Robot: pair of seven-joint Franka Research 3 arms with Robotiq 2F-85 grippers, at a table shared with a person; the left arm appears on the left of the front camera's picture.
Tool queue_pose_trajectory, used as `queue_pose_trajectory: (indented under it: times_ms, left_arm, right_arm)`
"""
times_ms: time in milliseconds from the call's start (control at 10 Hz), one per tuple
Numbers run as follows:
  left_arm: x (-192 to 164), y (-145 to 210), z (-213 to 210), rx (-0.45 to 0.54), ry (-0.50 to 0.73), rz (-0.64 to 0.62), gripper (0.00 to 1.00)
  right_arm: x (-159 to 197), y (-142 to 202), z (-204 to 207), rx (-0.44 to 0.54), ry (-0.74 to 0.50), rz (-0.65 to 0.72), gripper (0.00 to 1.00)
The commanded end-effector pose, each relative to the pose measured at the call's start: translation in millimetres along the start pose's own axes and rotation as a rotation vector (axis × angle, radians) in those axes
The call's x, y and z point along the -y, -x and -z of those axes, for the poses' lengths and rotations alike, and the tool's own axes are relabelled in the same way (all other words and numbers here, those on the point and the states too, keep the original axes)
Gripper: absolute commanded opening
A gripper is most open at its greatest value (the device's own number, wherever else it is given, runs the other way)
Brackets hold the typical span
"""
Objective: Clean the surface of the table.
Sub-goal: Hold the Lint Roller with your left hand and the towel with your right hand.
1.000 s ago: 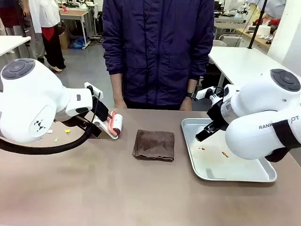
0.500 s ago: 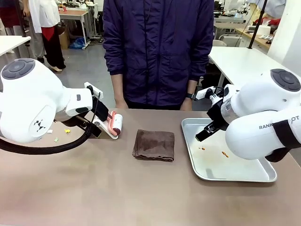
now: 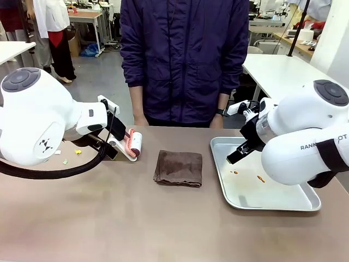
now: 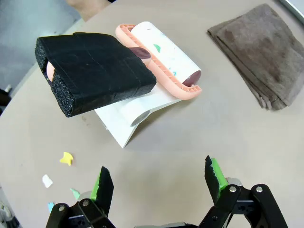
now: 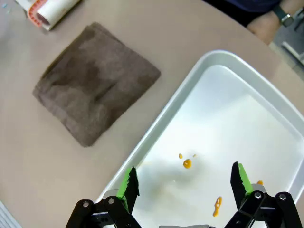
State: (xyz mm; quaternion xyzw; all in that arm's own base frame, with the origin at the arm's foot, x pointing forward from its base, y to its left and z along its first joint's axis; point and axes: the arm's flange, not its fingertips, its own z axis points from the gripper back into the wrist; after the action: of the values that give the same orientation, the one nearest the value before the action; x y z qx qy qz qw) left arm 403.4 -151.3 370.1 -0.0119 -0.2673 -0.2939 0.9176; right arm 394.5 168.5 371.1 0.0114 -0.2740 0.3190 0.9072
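The table (image 3: pixel 109 218), a wide matte brownish-taupe surface, spans the front view from edge to edge, with a person (image 3: pixel 182 60) in a dark jacket standing at its far side. A folded brown cloth (image 3: pixel 178 168) lies flat near the centre of the table. To the cloth's right, apart from it, a shiny metal tray (image 3: pixel 283 194) rests on the table; several small orange spots (image 5: pixel 186 163) mark its floor. To the cloth's left, a lint roller (image 4: pixel 164 59) with a salmon-pink frame and a black foam grip (image 4: pixel 95 71) sits on a white stand (image 4: pixel 123 123); coloured flecks adhere to the roll. Small paper scraps (image 4: pixel 66 158) lie on the table beside the stand. The left gripper (image 4: pixel 158 176) hovers above bare table just short of the stand, jaws spread wide, nothing between them. The right gripper (image 5: pixel 184 180) hangs above the tray, near its rim on the cloth side, jaws likewise spread, holding nothing.
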Motion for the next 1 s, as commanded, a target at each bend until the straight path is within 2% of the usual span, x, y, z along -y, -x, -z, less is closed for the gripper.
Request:
queue_pose_trajectory:
  times_ms: [0,600,700,800,900]
  left_arm:
    - [0.1,0.0,0.0,0.000,0.000,0.001,1.00]
    - [0.1,0.0,0.0,0.000,0.000,0.001,1.00]
    - [0.0,0.0,0.0,0.000,0.000,0.000,1.00]
    - [-6.4,6.3,-14.0,-0.057,0.058,-0.068,1.00]
    - [6.0,-5.4,-29.7,-0.208,0.038,-0.211,1.00]
  right_arm:
    - [0.1,0.0,0.0,0.000,0.000,0.001,1.00]
    - [0.0,0.0,0.0,0.000,0.000,0.000,1.00]
    - [-1.4,-2.7,-5.0,-0.068,-0.036,0.051,1.00]
    - [-2.7,-4.7,-12.2,-0.175,-0.077,0.156,1.00]
    - [-2.8,-6.7,-23.6,-0.229,-0.091,0.282,1.00]
